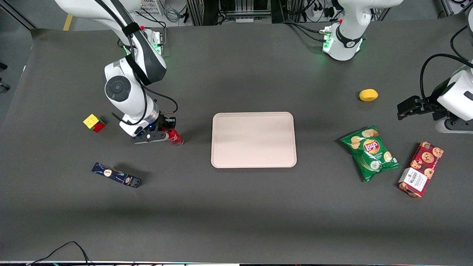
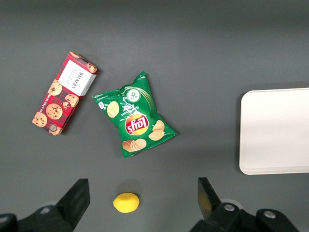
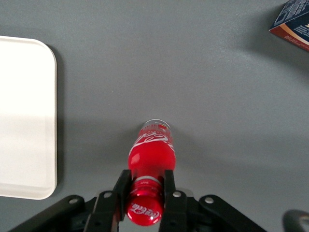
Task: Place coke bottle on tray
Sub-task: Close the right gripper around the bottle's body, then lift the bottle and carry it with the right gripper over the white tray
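gripper (image 3: 144,193) fingers pinching coke bottle (image 3: 150,159) neck below cap | bottle upright, slightly tilted, cap up, off the tray (image 1: 253,139) beside its working-arm-end edge

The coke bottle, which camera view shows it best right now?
The right wrist view: the coke bottle sits in its lower middle, red cap and white script plain, the gripper shut on its neck. The front view shows it small, partly hidden by the gripper, beside the tray. The left wrist view misses it.
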You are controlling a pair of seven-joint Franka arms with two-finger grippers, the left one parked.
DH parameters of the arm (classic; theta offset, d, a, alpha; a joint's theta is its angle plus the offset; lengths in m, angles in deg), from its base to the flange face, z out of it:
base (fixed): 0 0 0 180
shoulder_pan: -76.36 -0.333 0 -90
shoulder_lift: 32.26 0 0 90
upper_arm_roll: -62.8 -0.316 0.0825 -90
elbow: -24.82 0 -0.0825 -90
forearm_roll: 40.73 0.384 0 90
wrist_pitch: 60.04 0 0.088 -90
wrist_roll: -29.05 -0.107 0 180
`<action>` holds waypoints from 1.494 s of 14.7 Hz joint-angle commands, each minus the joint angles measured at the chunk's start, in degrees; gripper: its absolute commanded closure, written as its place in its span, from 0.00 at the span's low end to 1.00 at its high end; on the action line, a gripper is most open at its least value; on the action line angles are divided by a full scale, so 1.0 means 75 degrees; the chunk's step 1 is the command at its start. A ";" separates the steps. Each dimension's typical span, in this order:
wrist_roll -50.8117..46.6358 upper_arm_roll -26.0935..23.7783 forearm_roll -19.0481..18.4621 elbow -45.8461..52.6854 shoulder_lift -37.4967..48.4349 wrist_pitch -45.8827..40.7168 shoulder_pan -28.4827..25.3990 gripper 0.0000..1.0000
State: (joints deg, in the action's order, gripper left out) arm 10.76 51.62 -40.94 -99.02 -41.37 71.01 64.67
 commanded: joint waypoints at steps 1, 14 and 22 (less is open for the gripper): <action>-0.0198 0.0003 -0.0137 -0.0047 0.0159 -0.0153 0.0012 1.00; -0.0420 -0.0044 -0.0031 0.2997 0.0266 -0.3152 -0.0047 1.00; -0.1484 -0.0512 -0.0031 0.5294 -0.0612 -0.4535 -0.0280 1.00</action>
State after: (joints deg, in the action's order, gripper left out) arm 5.33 48.73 -40.90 -68.30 -41.06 42.00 64.27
